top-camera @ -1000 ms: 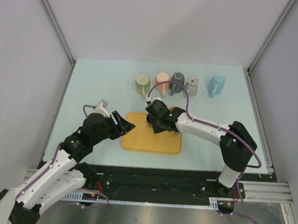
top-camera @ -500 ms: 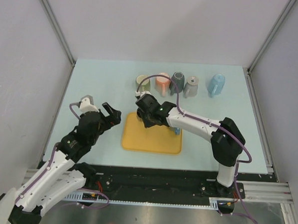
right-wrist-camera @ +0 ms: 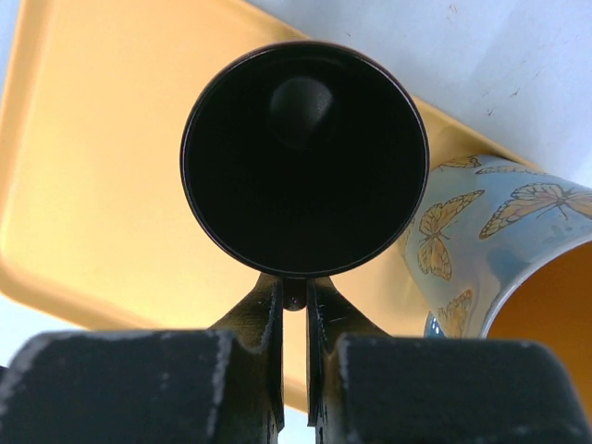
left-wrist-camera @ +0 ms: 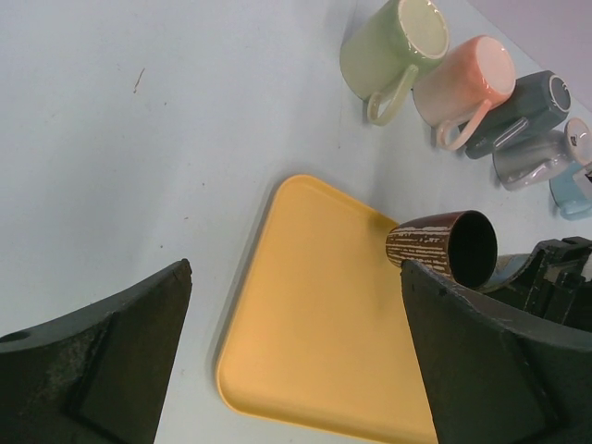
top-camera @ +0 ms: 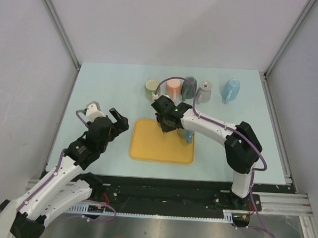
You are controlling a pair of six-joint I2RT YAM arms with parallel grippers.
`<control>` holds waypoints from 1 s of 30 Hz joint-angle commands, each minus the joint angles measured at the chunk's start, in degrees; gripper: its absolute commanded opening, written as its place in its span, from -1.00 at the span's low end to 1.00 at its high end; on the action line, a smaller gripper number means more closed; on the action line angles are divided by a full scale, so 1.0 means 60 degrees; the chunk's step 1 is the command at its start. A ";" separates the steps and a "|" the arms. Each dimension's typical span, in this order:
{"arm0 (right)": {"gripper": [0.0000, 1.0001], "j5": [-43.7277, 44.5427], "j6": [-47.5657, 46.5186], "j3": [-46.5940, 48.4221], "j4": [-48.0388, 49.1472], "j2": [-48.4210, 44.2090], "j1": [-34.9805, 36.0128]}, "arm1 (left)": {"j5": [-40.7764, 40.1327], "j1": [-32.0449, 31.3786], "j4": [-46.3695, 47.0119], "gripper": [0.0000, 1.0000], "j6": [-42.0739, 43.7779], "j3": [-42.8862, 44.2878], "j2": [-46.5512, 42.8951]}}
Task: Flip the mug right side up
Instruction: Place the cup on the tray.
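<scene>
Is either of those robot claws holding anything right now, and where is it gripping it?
The right gripper pinches the dark brown mug by a thin part just under its rim, probably the handle. The left gripper is open and empty.

Left arm [top-camera: 85, 144] folded, jaws spread wide; right arm [top-camera: 212, 127] stretched leftward, jaws pinched close (apparently nearly touching).

I see the tray [top-camera: 160, 148] mid-table [top-camera: 107, 84], a row of mugs [top-camera: 188, 87] behind it. The lifted mug [left-wrist-camera: 444, 245] hangs over the tray's back part, another mug [right-wrist-camera: 472, 231] just right of it.
</scene>
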 commanded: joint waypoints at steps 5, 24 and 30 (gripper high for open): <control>-1.00 -0.0034 -0.0065 0.0657 -0.0656 0.0367 -0.0272 | 0.0053 0.0047 0.0092 0.97 -0.0538 0.0097 0.0268; -1.00 -0.0254 -0.0226 0.0657 -0.0875 0.0543 -0.0756 | 0.0478 0.0047 0.0267 0.97 -0.0597 -0.0005 0.0546; -1.00 -0.0254 -0.0197 0.0627 -0.0905 0.0543 -0.0770 | 0.0566 0.0047 0.0267 0.97 -0.0553 0.0024 0.0605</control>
